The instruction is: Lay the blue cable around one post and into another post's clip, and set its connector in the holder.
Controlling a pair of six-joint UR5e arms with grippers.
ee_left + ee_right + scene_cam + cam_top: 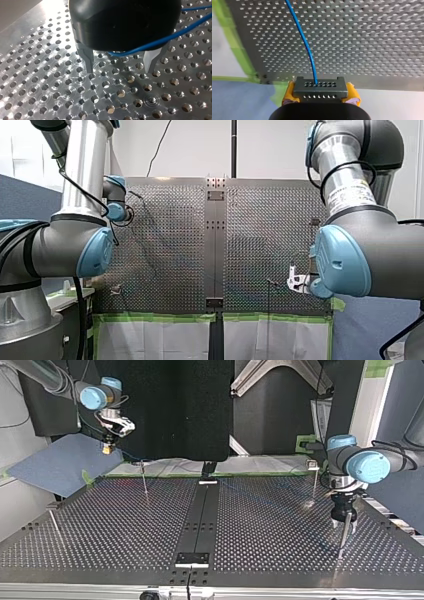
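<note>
Pinching the connector (320, 90), right jaws hold the blue cable (305, 45); left jaws stand spread.

Left end effector (120, 71) hangs low, jaws apart — right end effector (321, 96) raised, clamped.

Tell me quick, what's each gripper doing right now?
Left gripper: open, gripping nothing.
Right gripper: shut on the connector of the blue cable.

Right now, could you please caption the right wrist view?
Right gripper clamps the connector; the blue cable runs ahead over the table.
</note>
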